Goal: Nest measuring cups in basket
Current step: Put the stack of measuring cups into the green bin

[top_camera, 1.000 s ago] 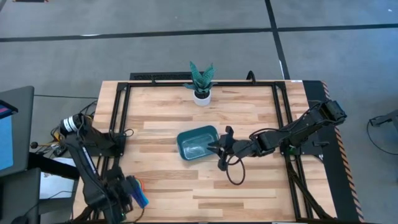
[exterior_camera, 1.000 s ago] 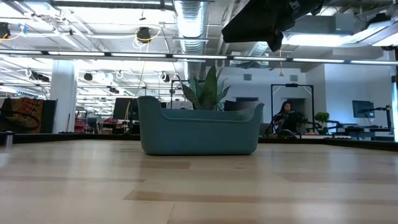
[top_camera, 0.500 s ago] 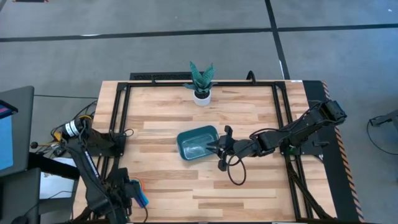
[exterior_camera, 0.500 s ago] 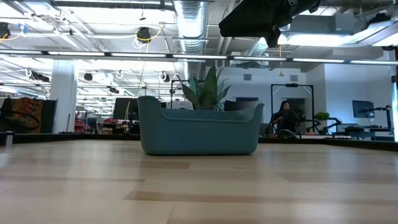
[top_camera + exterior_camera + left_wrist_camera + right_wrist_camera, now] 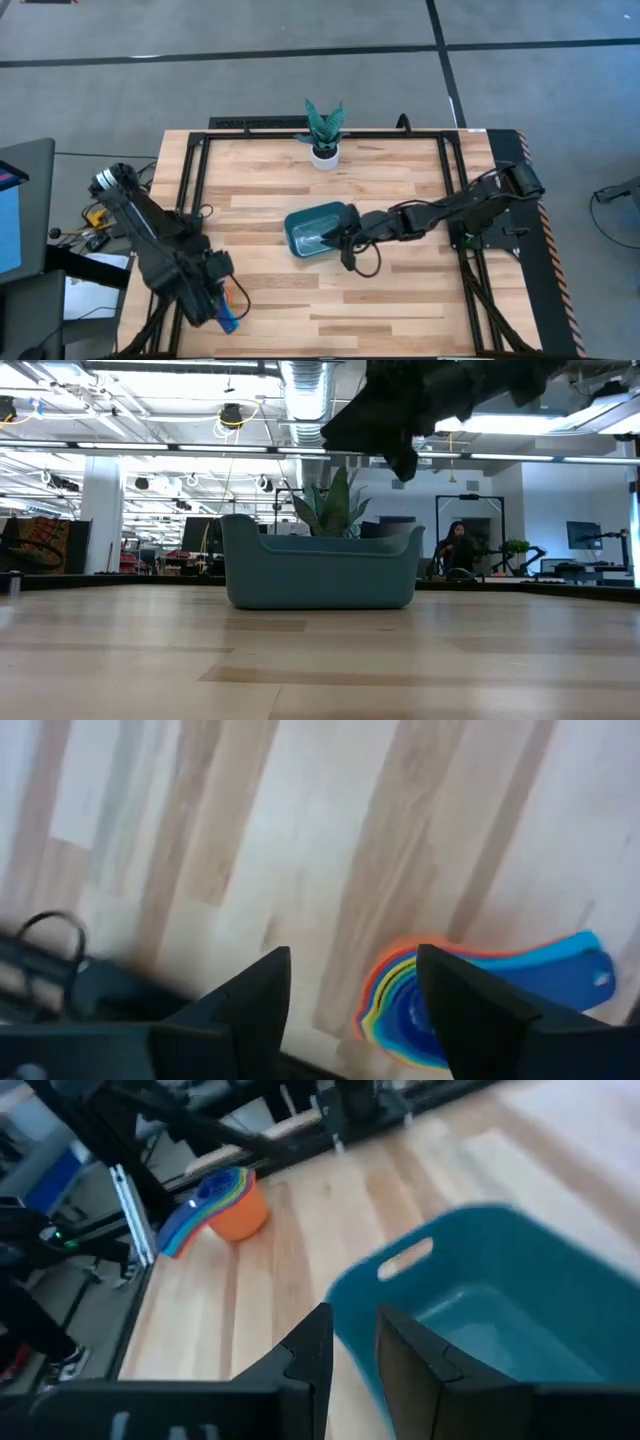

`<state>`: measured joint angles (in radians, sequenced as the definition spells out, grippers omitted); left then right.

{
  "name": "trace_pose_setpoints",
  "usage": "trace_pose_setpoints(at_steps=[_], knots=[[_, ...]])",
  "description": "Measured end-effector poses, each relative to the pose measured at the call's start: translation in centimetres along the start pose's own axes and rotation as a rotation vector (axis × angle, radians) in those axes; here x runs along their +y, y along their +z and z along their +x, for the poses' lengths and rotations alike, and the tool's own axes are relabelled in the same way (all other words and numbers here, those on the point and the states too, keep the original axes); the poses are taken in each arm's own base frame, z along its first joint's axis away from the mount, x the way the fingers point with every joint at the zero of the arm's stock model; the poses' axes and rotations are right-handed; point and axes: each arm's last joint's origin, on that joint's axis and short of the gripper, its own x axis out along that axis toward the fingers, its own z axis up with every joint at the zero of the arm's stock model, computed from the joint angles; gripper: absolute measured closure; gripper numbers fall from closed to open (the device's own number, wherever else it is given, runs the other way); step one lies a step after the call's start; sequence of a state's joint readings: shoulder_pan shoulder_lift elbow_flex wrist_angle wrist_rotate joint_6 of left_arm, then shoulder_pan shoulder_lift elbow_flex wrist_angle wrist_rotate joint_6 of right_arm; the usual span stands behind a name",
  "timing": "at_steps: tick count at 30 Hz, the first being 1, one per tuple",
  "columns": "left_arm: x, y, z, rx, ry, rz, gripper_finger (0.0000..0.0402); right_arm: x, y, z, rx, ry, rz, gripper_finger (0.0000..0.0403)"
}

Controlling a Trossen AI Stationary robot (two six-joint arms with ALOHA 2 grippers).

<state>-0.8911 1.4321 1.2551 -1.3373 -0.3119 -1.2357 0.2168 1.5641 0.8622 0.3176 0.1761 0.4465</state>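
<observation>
Measuring cups (image 5: 425, 1005): we find them already nested in one rainbow stack, blue on the inside, orange outermost, handles fanned together. The stack sits on the desk (image 5: 400, 190) near its front left corner, well apart from the basket.
Basket (image 5: 315, 230): teal bin at mid-desk, empty as far as we can see.
Handling: we judge the stack light, stiff and slick, thin plastic; a pinch across the rim may pop the cups apart or tip them. We would take hold across the bundled handles or the outer orange wall, low down.
Left gripper (image 5: 355, 995): poised over the stack, jaws apart and well above the rim of the cups; nothing gripped yet.
Right gripper (image 5: 355, 1345): at the basket's right end, above its rim; jaws stand a narrow gap apart and we see nothing between them.
Change since a second ago: the left arm has risen and drawn back from the desk's front edge, and its jaws have narrowed. The right arm has reached farther over the basket. Basket and potted plant (image 5: 323, 130) unmoved.
</observation>
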Motion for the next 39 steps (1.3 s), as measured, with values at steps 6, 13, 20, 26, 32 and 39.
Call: trace_pose_setpoints(at_steps=[6, 13, 20, 26, 32, 39], knots=[[2.6, 0.8, 0.8, -0.009, -0.141, -0.019, 0.0195, -0.8, -1.2, 1.7, 0.054, 0.045, 0.073, 0.0300], [4.6, -0.3, 2.9, 0.017, -0.288, -0.184, 0.0181, 0.3, -0.8, 1.0, 0.056, 0.131, 0.046, 0.0300], [5.3, -2.5, 1.7, 0.126, -0.377, -0.521, 0.0135, -0.7, 1.6, -0.3, -0.051, 0.083, -0.035, 0.0300], [5.4, -4.7, 1.6, 0.148, -0.288, -0.568, 0.0091, -2.3, 2.8, -0.6, -0.083, 0.035, -0.059, 0.0300], [4.6, -7.0, 3.5, 0.142, -0.321, -0.600, 0.0058, -3.4, 3.0, -0.4, -0.068, 0.039, -0.051, 0.0300], [3.6, -8.9, 5.4, 0.158, -0.452, -0.626, 0.0053, -4.1, 3.4, -0.4, -0.073, 0.041, -0.043, 0.0300]])
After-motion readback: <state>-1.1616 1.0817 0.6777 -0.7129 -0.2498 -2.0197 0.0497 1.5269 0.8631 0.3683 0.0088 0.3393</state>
